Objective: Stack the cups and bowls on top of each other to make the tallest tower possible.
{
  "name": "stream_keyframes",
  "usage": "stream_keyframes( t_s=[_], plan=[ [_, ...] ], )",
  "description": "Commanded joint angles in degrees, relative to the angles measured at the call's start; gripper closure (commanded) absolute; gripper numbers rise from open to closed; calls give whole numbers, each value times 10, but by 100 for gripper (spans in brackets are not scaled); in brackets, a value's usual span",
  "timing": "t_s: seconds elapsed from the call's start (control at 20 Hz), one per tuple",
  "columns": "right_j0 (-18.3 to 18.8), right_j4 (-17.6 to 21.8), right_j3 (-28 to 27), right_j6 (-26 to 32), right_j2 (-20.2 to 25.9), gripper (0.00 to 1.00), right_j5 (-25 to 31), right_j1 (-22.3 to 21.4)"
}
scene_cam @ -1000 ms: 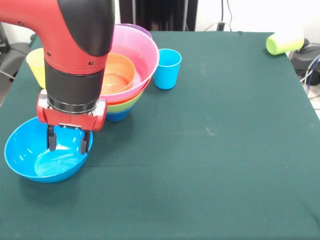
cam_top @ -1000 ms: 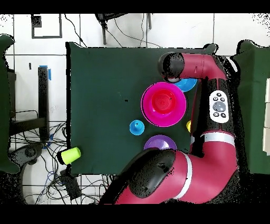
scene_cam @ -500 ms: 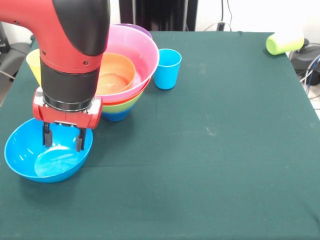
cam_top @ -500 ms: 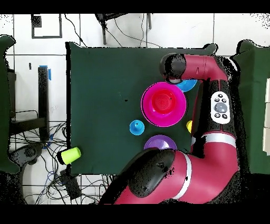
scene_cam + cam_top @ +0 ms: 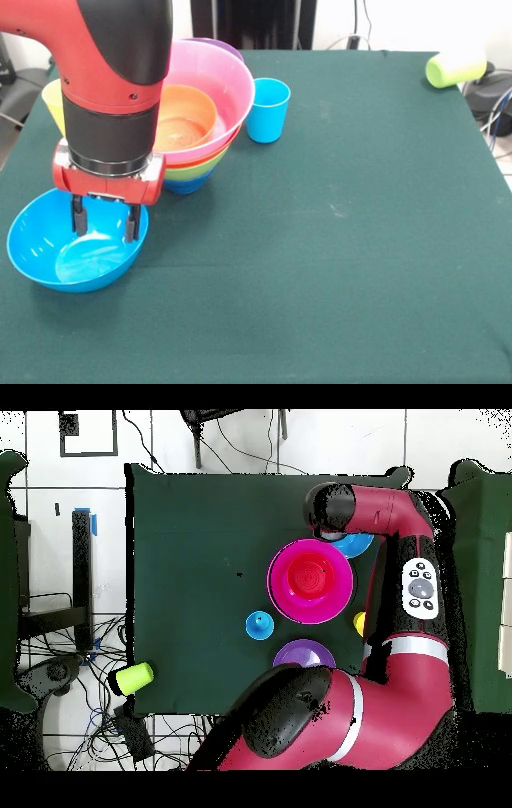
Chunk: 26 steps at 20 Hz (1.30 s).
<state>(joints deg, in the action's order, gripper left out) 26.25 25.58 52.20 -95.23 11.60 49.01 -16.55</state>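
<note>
Front view shows the light blue bowl [image 5: 70,248] sitting alone near the table's [image 5: 336,240] left edge, with the gripper [image 5: 105,226] hanging over its right half, fingers spread apart and empty, tips reaching down inside the rim. Compared with a second ago the gripper has slid slightly left and a touch higher, and in the last half second it has barely shifted; the bowl itself has not moved. That reads as fine lining-up for a pinch on the bowl's right wall, so the pick is not yet made and the bowl is yet to join the tower [image 5: 192,120]. The tower stands just behind and right of the gripper: the pink bowl [image 5: 210,88] on top with the small orange bowl [image 5: 186,118] inside it, green and dark blue rims showing beneath. The arm's wrist is close to the pink rim, so a straight lift has little room on that side before it could nudge the stack. The blue bowl lies close to the left table edge, leaving scant margin for a slip outward. The blue cup [image 5: 266,110] is beside the tower, the yellow cup [image 5: 56,104] behind the arm, and the green cup [image 5: 454,68] lies at the far right edge; the table's middle and right are open.
</note>
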Motion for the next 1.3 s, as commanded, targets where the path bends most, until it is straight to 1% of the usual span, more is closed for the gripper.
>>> stream_keyframes(
  t_s=[0.05,0.3,0.4,0.65,0.85,1.1,1.3],
  plan=[
    [-17,-15,24,29,26,0,59,-9],
    [-21,-25,19,28,24,0,67,-10],
    [-23,-26,7,32,23,0,73,-5],
    [-24,-26,-2,33,23,0,65,5],
    [-22,-27,7,30,26,0,57,6],
    [-22,-23,23,18,25,0,24,13],
    [-25,-21,27,6,23,0,10,16]
  ],
)
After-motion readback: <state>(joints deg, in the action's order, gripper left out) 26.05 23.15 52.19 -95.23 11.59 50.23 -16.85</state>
